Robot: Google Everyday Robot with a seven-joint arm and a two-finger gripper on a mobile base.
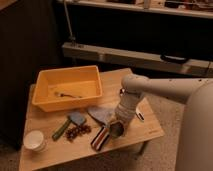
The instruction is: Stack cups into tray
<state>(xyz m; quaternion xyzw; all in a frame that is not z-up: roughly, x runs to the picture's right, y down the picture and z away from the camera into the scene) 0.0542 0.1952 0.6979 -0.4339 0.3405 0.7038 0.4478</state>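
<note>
Dark grey, the round end of the arm's wrist is tipping toward the camera, low over the front middle of the wooden worktop (pixel 145 131). The gripper is pinching narrowly, and its fingers are closing on no cup. The white cup (pixel 35 140) is standing upright near the front left corner of the worktop, well apart from the gripper. The tray (pixel 65 105), yellow-orange with tall sloped walls, is resting at the back left of the worktop, and no cup is lying in it. A small dark object (pixel 68 94) is lying on the tray's floor. Just beside the gripper, on its left, a red-and-pale striped item (pixel 100 138) is lying on the wood, and a pale grey flat piece (pixel 100 114) is lying behind it. Farther left a dark reddish cluster (pixel 78 131), perhaps grapes, is sitting near a blue-grey piece (pixel 77 118) and a long green piece (pixel 61 129). The white arm (pixel 160 87) is reaching in from the right and bending down toward the worktop.
</note>
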